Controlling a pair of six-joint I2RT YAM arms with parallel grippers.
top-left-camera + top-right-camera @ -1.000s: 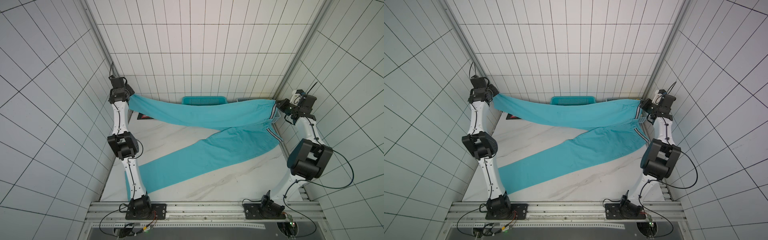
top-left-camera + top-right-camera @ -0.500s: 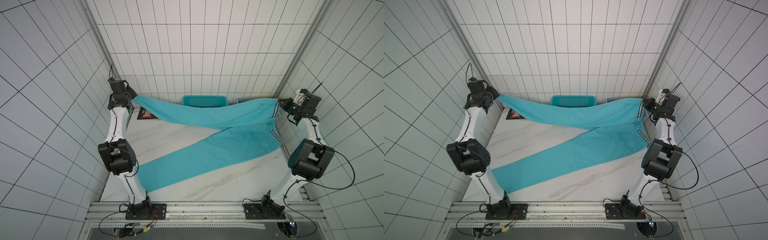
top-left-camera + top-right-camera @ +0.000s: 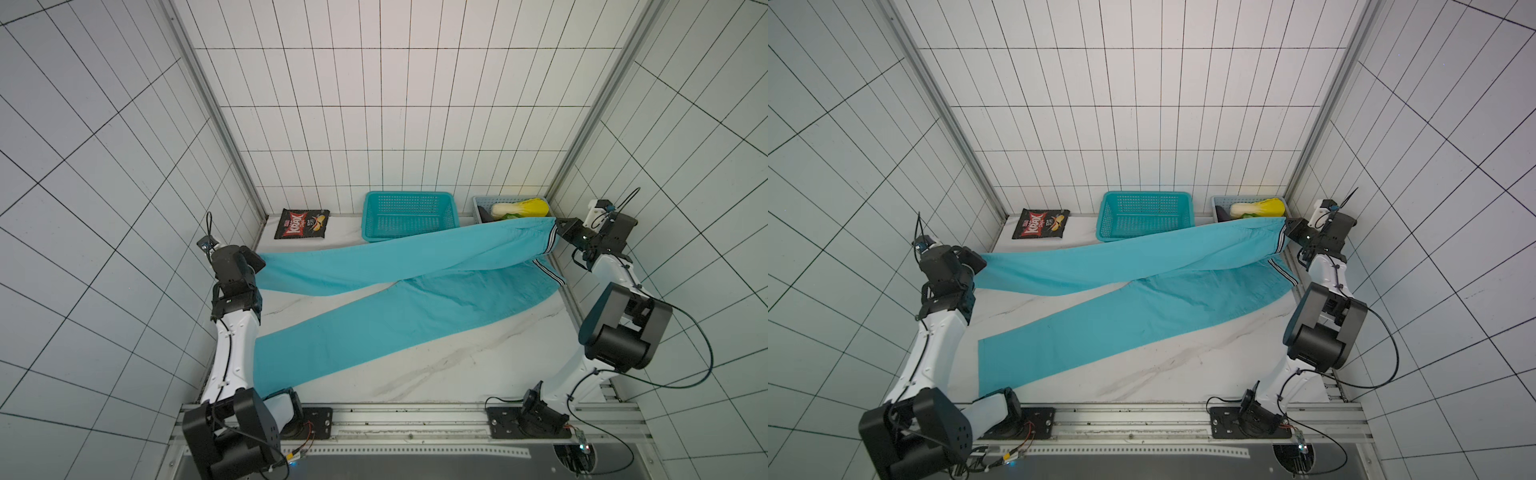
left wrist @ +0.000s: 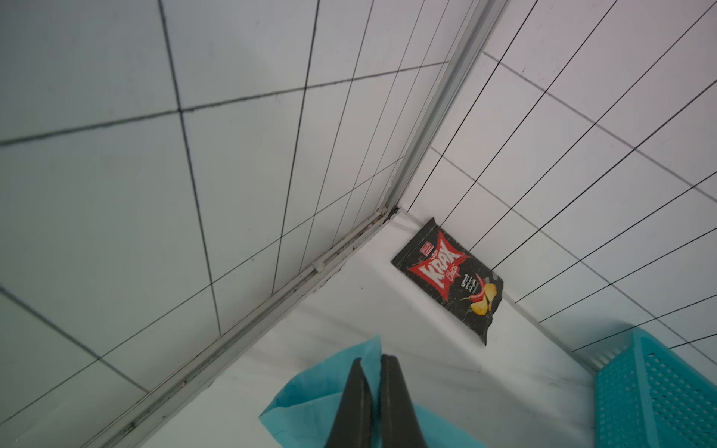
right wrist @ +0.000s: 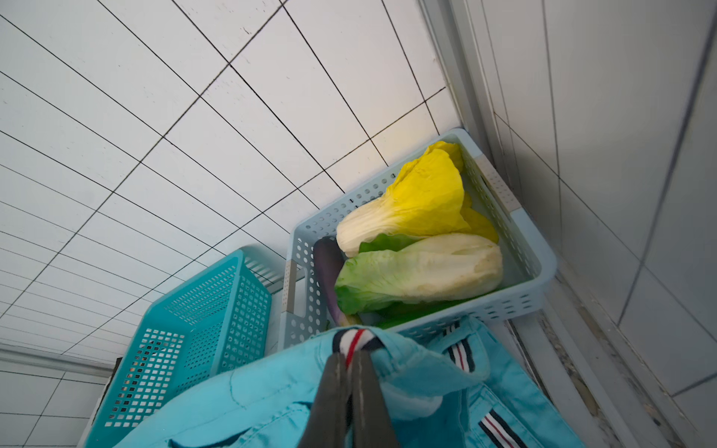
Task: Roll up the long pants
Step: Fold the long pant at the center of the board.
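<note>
The long turquoise-teal soft cloth pants (image 3: 374,320) lay spread over the white marbled tabletop (image 3: 457,365), with one leg lifted and stretched left to right along the far side. The left gripper (image 4: 371,362) was clamped on that leg's hem, jaws together on the cloth. The right gripper (image 5: 351,355) pinched the striped waistband likewise. The raised leg hid the near rim of the turquoise perforated plastic basket (image 3: 409,214). In a top view the left arm (image 3: 232,349) covered the near leg's hem corner.

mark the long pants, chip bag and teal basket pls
long pants (image 3: 374,328): a top view, middle of the lower leg.
chip bag (image 4: 446,271): left wrist view, red logo.
teal basket (image 3: 1144,208): a top view, perforated far wall.
</note>
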